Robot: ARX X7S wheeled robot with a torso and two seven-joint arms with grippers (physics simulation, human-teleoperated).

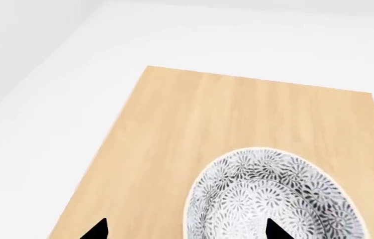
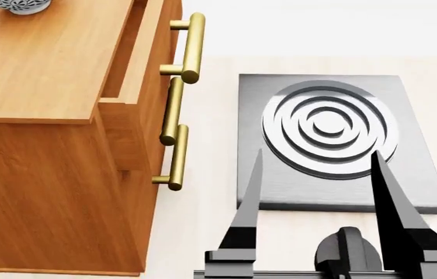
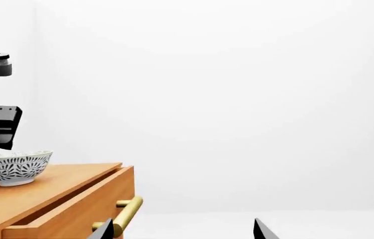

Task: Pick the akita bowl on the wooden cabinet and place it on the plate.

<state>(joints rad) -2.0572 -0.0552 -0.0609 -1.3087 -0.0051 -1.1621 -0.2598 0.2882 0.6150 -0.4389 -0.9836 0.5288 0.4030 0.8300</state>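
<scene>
Atop: bowl (image 3: 13, 167), upright on the cabinet (image 2: 40, 70), near its back edge. Left gripper (image 1: 183, 230): released, poised over the bowl, not touching. Right gripper (image 2: 315, 186): released, empty, above a hob (image 2: 335, 139) beside the cabinet.

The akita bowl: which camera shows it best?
The right wrist view: the akita bowl shows whole from the side, standing upright on the wooden cabinet. The left wrist view looks down into it from close above, its near edge cut off. The head view catches only a sliver at the picture's top.
</scene>
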